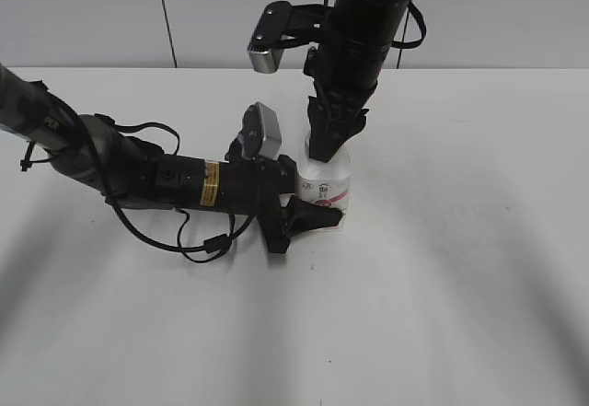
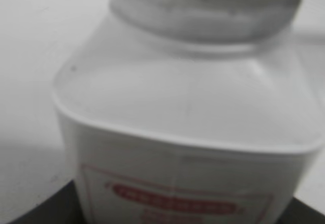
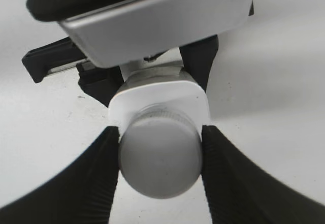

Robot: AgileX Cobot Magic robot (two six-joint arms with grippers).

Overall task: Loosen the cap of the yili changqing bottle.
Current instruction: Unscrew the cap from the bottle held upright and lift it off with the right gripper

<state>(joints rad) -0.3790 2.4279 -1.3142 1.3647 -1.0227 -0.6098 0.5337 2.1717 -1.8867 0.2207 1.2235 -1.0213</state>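
- Right gripper [image 3: 160, 158] pinches cap [image 3: 161, 155] from above — I see both pads touching it.
- Left gripper [image 1: 308, 205] clamps bottle [image 1: 324, 180], upright on table [image 1: 460, 286].
- Cap seems still seated; twisting remains.

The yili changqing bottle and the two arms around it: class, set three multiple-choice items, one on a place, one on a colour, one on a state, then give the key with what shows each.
1. Where does the right gripper meet the yili changqing bottle?
A. at the cap
B. at the base
C. nowhere

2. What colour is the cap?
A. red
B. white
C. blue

3. How is the bottle placed?
A. lying flat
B. upside down
C. upright on the table

Key: 1 A, the right wrist view shows its fingers pressed on both sides of the cap. 2 B, it shows plain white there. 3 C, the exterior view shows it standing, the left gripper clasping its lower body.
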